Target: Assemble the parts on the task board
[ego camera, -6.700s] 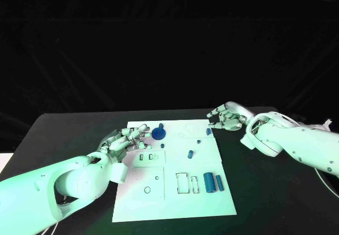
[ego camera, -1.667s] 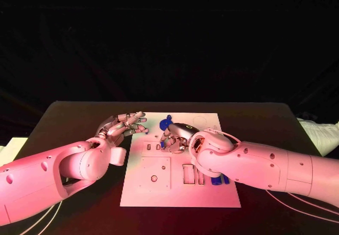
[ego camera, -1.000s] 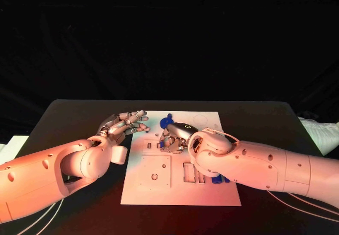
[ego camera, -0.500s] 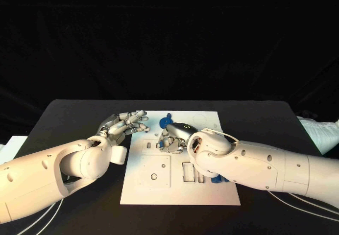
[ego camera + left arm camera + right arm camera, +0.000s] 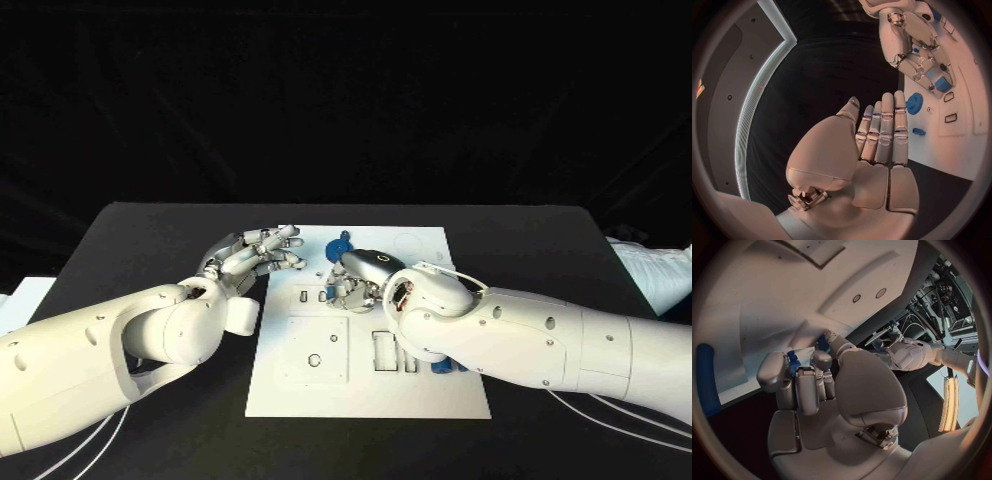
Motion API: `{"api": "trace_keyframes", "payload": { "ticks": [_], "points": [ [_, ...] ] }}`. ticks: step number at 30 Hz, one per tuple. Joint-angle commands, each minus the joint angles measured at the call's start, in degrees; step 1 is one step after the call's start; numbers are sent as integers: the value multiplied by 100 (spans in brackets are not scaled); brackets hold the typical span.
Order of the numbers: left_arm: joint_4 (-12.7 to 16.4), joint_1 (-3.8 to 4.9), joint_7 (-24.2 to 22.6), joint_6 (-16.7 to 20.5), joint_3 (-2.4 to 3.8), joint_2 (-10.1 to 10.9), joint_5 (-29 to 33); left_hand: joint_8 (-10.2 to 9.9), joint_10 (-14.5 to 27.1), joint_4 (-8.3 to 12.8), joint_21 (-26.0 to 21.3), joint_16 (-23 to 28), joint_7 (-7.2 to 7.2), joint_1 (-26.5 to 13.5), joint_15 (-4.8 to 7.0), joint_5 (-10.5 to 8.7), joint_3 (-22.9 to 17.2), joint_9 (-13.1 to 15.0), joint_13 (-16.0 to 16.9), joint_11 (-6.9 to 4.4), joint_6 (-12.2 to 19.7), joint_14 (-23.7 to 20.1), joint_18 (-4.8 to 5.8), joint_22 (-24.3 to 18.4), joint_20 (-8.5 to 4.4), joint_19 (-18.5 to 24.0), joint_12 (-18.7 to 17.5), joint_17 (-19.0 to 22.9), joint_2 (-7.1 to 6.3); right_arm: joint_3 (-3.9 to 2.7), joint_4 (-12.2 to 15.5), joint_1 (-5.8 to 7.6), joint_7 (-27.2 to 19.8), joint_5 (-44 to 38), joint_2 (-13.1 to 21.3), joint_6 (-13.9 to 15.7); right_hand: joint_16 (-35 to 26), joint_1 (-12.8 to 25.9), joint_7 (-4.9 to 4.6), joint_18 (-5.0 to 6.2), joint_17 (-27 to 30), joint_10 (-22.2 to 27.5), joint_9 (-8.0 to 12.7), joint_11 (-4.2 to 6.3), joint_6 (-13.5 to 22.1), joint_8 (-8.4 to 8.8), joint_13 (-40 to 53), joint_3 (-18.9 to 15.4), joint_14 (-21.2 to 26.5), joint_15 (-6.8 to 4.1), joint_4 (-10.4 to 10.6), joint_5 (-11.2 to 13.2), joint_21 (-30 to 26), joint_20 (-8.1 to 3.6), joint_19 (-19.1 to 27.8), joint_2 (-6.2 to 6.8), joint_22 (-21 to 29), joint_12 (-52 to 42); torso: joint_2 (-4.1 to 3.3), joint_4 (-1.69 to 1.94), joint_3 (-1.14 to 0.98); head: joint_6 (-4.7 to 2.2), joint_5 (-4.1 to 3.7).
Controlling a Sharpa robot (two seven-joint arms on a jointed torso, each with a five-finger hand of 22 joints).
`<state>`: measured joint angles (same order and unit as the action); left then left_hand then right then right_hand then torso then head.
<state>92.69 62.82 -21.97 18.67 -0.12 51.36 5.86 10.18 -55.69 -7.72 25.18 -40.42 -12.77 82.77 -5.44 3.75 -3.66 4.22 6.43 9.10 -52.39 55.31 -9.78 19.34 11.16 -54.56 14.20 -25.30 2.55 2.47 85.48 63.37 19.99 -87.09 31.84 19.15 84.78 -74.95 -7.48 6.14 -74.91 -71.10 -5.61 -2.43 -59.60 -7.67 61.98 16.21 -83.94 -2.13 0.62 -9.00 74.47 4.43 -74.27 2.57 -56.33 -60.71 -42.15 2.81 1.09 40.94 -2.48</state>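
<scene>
Pinching a small blue part (image 5: 792,363), right robot hand (image 5: 356,280) over unlabelled task board (image 5: 368,395).

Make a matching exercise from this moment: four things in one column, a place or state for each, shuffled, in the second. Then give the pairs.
Things
1. left hand
2. right hand
3. blue gear
4. task board

Places or states
A. white, flat in the middle of the black table
B. over the board's middle, fingers curled around a small blue part
C. at the board's left edge, fingers apart, holding nothing
D. near the board's far edge, between the two hands

Pairs: 1-C, 2-B, 3-D, 4-A
</scene>
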Motion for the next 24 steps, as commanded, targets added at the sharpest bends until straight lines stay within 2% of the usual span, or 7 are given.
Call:
{"api": "trace_keyframes", "payload": {
  "ticks": [1,8,18,24],
  "points": [
    [9,4,-17,-131,5,-13,-27,20,23,26,-29,10,2,-16,-3,34,-15,-3,-5,4,34,14,-24,-5,5,27,35,8,49,21,-12,-28,161,-57,15,-24,-36,63,-25,30,-496,53,12,-30,77,31,-23,-50,-381,58,35,-46,-40,3,60,86,34,51,2,2,-2,0,1],
    [6,4,-8,-139,5,-14,-27,20,23,26,-29,10,2,-16,-3,34,-15,-3,-5,4,34,14,-24,-5,5,27,35,8,49,21,-4,-29,126,-37,22,45,-51,166,-59,41,-485,154,34,-63,189,86,-125,-166,-376,86,82,-196,-86,29,87,219,102,153,0,-3,-2,-2,-2],
    [2,4,2,-141,5,-16,-27,20,23,26,-29,10,2,-16,-3,34,-15,-3,-5,4,34,14,-24,-5,5,27,35,8,49,21,-4,-29,57,18,14,4,-90,224,-76,62,-428,355,44,-83,262,115,-364,-274,-357,106,123,-232,-159,49,147,287,224,399,3,-6,-2,10,-2],
    [-4,4,7,-146,5,-19,-27,20,23,26,-29,10,2,-16,-3,34,-15,-3,-5,4,34,14,-24,-5,5,27,35,8,49,21,7,-29,27,29,16,138,-108,274,-92,67,-408,402,60,-103,362,154,-409,-413,-347,123,172,-232,-193,66,167,343,265,424,1,-1,-3,9,-7]
  ]
}}
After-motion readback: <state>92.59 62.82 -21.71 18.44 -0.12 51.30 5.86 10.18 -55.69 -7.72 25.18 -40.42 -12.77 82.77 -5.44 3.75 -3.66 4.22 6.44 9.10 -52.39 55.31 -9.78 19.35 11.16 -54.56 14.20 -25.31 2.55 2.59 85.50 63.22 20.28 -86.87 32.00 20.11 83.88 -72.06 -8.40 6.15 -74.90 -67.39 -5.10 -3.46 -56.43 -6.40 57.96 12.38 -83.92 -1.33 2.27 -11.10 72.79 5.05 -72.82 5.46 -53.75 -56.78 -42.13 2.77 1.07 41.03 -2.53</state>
